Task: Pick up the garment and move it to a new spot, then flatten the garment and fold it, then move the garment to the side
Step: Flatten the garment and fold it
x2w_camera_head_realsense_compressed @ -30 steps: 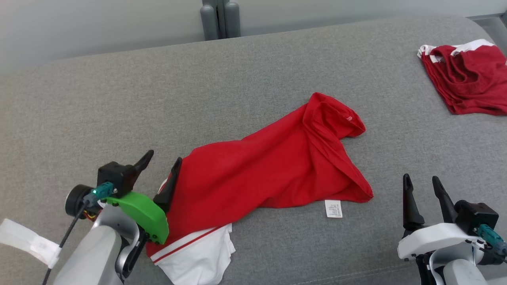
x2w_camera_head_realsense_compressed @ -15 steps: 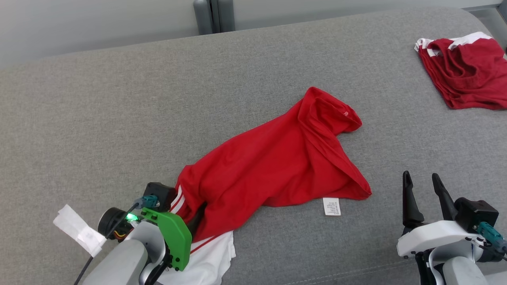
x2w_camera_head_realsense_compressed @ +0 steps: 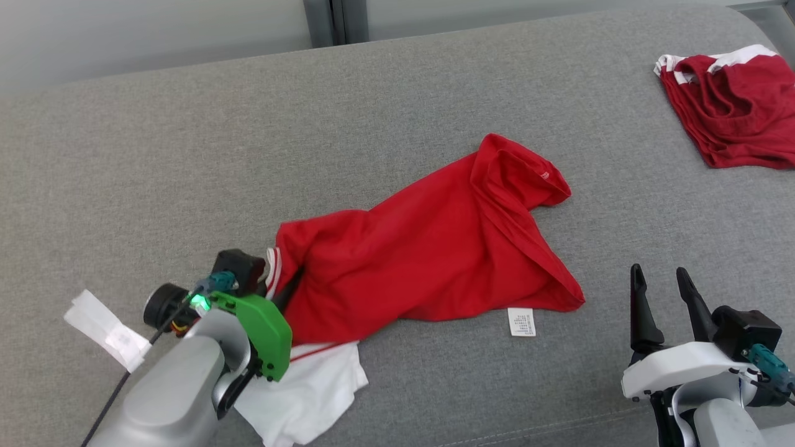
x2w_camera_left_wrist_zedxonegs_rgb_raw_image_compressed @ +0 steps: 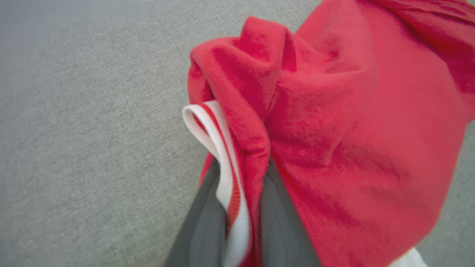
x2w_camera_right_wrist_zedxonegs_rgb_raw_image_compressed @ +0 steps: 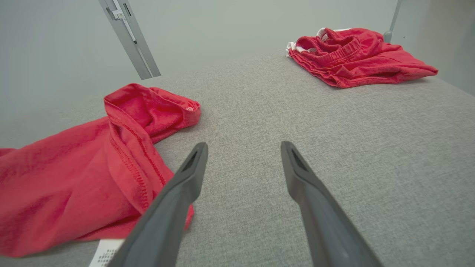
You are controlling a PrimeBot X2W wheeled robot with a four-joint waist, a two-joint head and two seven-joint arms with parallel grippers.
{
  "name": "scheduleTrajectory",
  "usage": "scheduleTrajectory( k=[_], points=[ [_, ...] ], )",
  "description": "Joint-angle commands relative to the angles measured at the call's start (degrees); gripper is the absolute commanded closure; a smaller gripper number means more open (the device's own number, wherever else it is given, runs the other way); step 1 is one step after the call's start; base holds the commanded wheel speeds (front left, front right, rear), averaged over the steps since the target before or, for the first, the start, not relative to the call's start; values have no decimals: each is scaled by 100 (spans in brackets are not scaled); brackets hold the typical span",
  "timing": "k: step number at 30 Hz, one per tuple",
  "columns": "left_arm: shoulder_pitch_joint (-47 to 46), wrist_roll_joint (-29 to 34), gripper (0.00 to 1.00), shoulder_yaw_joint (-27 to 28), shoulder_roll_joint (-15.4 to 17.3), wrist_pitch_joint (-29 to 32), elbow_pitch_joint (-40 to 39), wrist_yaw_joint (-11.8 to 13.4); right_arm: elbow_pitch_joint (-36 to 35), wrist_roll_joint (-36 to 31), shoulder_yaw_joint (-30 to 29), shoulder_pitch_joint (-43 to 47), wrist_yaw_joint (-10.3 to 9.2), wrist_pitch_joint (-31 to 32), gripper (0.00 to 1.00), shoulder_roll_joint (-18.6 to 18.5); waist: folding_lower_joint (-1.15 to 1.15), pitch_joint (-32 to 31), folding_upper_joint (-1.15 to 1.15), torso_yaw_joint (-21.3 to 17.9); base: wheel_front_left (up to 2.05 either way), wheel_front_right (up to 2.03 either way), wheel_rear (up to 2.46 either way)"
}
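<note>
The garment (x2w_camera_head_realsense_compressed: 428,248) is a crumpled red piece with white trim and a white panel, lying mid-surface on the grey cushion (x2w_camera_head_realsense_compressed: 186,155); its care label (x2w_camera_head_realsense_compressed: 521,322) points toward me. My left gripper (x2w_camera_head_realsense_compressed: 282,282) is shut on the garment's left end: in the left wrist view both dark fingers (x2w_camera_left_wrist_zedxonegs_rgb_raw_image_compressed: 202,237) pinch a fold of red cloth and white striped trim (x2w_camera_left_wrist_zedxonegs_rgb_raw_image_compressed: 222,159). My right gripper (x2w_camera_head_realsense_compressed: 659,288) stands open at the lower right, clear of the cloth. From the right wrist the garment (x2w_camera_right_wrist_zedxonegs_rgb_raw_image_compressed: 74,167) lies left of the spread fingers (x2w_camera_right_wrist_zedxonegs_rgb_raw_image_compressed: 178,193).
A second red garment (x2w_camera_head_realsense_compressed: 730,105) with white trim lies bunched at the far right; from the right wrist this second garment (x2w_camera_right_wrist_zedxonegs_rgb_raw_image_compressed: 352,55) sits at the top right. A white tag (x2w_camera_head_realsense_compressed: 102,326) hangs from my left arm's cable. A grey post (x2w_camera_head_realsense_compressed: 335,18) rises behind the cushion.
My left gripper, open beside the garment's edge a second ago, has pushed into the cloth and shut on its left end, bunching it upward. The right arm has stayed still.
</note>
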Motion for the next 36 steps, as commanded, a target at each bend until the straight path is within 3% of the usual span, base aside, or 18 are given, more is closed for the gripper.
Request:
scheduleTrajectory(
  k=[1, 15, 16, 17, 18, 24, 36],
  points=[
    [-223, 21, 100, 74, -9, -139, 52, 30, -3, -15, -7, -64, -10, -16, 0, -7, 0, 0, 0, 1, 0, 0, 0],
    [-1187, 149, 100, 524, -132, -1058, 765, 121, -26, -42, 122, -214, -10, -16, 0, -7, 0, 170, 0, -210, 0, 0, 0],
    [-1184, 167, 80, 520, -144, -1071, 827, 107, -24, -41, 133, -225, -10, -16, 0, -7, 0, 178, 0, -224, 0, 0, 0],
    [-1198, 198, 29, 526, -147, -1086, 868, 105, -20, -36, 144, -236, -10, -16, 0, -6, 0, 184, 0, -237, 0, 0, 0],
    [-1195, 214, 0, 539, -160, -1093, 907, 99, -16, -32, 149, -238, -10, -16, 0, -6, 0, 182, 0, -243, 0, 0, 0],
    [-952, 351, 0, 875, -190, -1092, 694, 134, 25, -14, 139, -192, -10, -16, 0, -5, 0, 42, 0, -176, 0, 0, 0],
    [670, 919, 0, 2380, -123, -1088, -1000, 432, -25, 18, 272, 1, -10, -15, 0, -7, 0, -617, 0, 202, 0, 0, 0]
  ],
)
